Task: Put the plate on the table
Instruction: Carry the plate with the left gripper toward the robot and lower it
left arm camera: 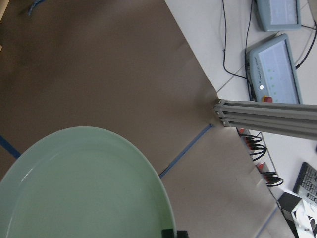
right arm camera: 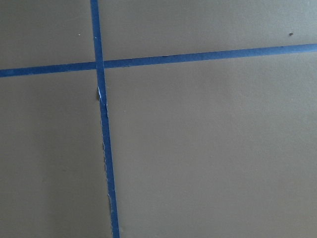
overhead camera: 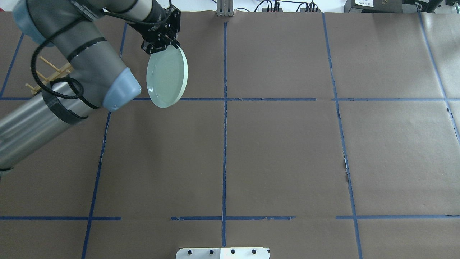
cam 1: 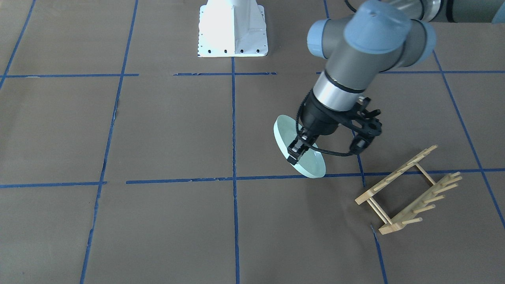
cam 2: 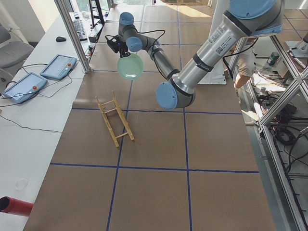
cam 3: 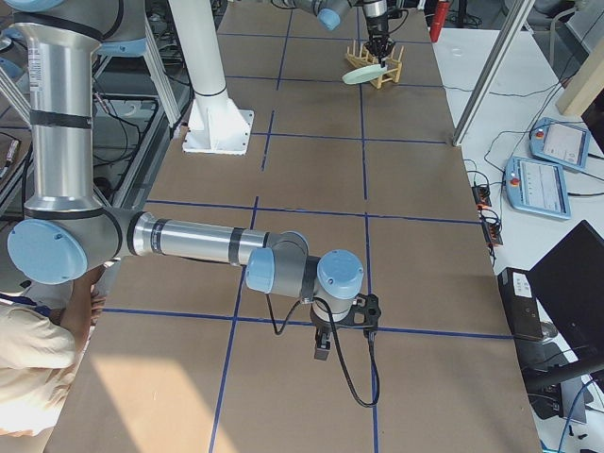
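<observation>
The left gripper (cam 1: 298,152) is clamped tight on the rim of the plate (cam 1: 315,165), holding it tilted in the air above the table (cam 1: 158,130) near the wooden rack (cam 1: 410,189), probably ready for lowering flat.

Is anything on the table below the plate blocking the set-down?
Nothing visible does. The left pincer holds the plate tilted above bare table; the wooden rack lies apart, off to one side.
</observation>
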